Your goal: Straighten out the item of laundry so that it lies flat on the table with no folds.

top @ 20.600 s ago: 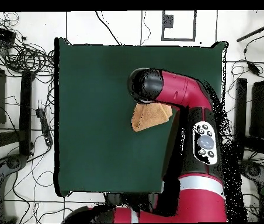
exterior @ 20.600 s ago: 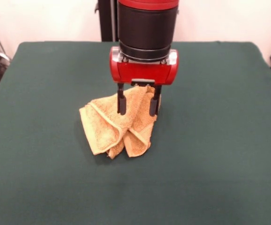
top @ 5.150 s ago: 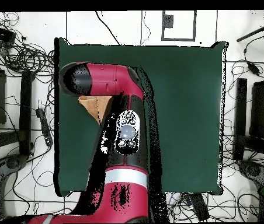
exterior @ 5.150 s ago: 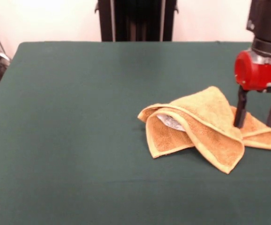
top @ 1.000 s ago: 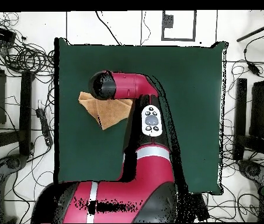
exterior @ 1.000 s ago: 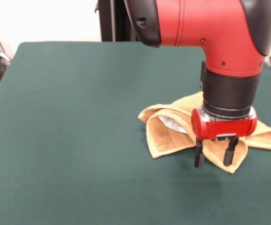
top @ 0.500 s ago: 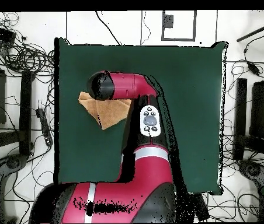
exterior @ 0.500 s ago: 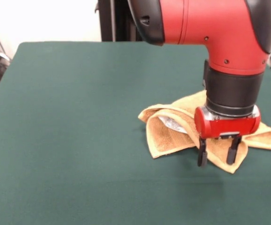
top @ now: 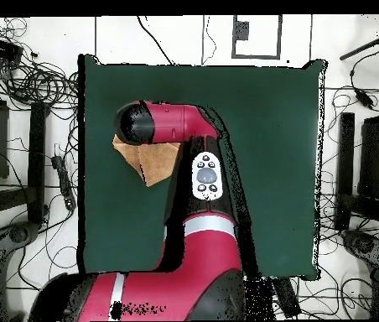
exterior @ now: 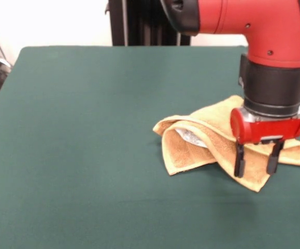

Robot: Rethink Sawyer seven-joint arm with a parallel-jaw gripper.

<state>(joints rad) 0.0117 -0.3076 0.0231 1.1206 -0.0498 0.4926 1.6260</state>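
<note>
So the towel [exterior: 219, 142] is sitting crumpled on the bench [exterior: 87, 129], off toward the right side in the front view and nearer the middle than the front edge, with at least two flaps folded over each other and a bit of white [exterior: 190, 137] peeking out from under the top flap, probably the tag. The hand [exterior: 257, 160] is hanging right over the pointed corner closest to the camera, fingers spread apart with nothing between them, tips just at or barely above the cloth; I honestly can't tell if they're touching it. As for how this thing handles: it's terry cloth, so soft, floppy, light, zero stiffness, and it'll drape and drag rather than slide as one piece. Not slippery either, and the loops probably grip the green bench cover a fair bit, so I'd guess pulling one corner stretches a fold out instead of shifting the whole lump. Nothing fragile here, so you can pinch it hard. Best place to grab, in my opinion, is a hemmed corner or edge, since the hem is thicker and gives the fingers something to bite, and that near corner looks like a decent pick for peeling the top flap away. No containers anywhere, nothing holding anything, just towel on bench. The overhead view mostly hides the towel under the arm [top: 163, 126], only a triangle of it sticks out.
</note>
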